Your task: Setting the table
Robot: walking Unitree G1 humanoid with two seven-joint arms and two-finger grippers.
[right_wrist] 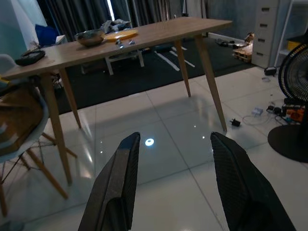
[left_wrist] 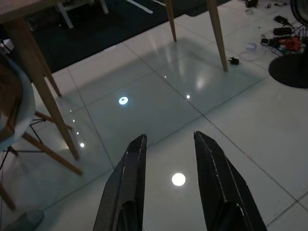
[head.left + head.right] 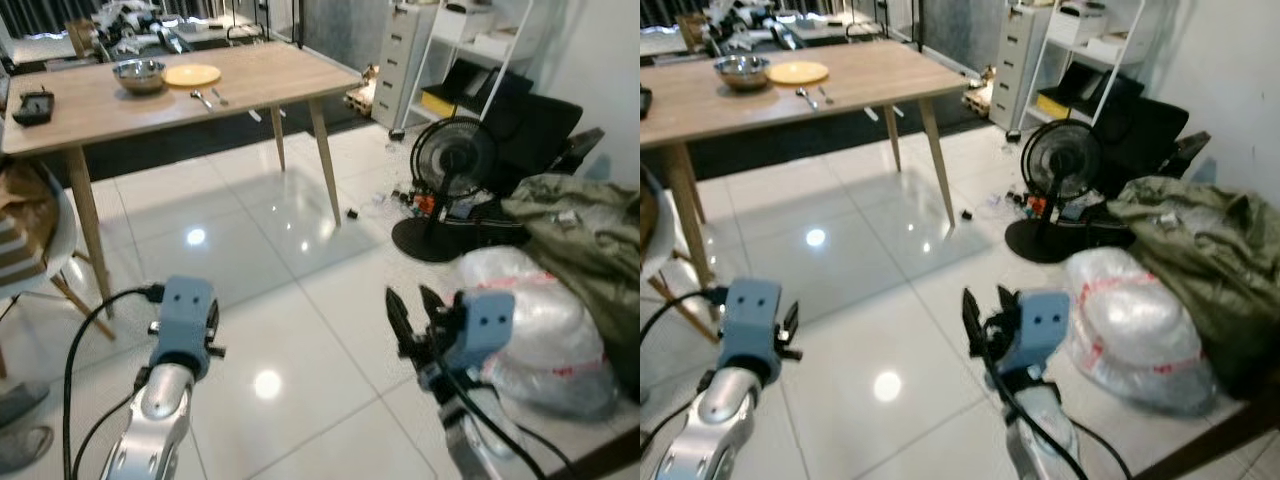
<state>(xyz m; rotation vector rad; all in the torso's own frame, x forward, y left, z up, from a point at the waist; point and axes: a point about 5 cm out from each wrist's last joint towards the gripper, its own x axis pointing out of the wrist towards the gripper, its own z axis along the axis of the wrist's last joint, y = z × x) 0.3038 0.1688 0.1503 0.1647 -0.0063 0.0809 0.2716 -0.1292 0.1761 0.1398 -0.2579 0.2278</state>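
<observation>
A wooden worktop [image 3: 250, 85] is being observed ahead of the robot, across a glossy white tiled floor [image 3: 260, 300]. On the worktop, a metal bowl [image 3: 139, 75] is being seen just beside a yellow plate [image 3: 192, 74], with a spoon [image 3: 201, 98] and a second small utensil [image 3: 219, 96] lying near them toward the front edge. A dark object [image 3: 33, 106] is resting toward the worktop's left end.

The left tool [image 2: 168, 183] is being held low over the floor, well apart from the worktop; its two fingers are being kept parted with nothing between them. The right tool [image 1: 175, 183] is likewise being held over the floor, its fingers spread wide and holding nothing.

A chair [image 3: 35, 235] is being noted at the left, partly under the worktop. A black fan [image 3: 452, 165], a white plastic bag [image 3: 535, 320] and an olive cloth heap [image 3: 590, 235] are being noted at the right.
</observation>
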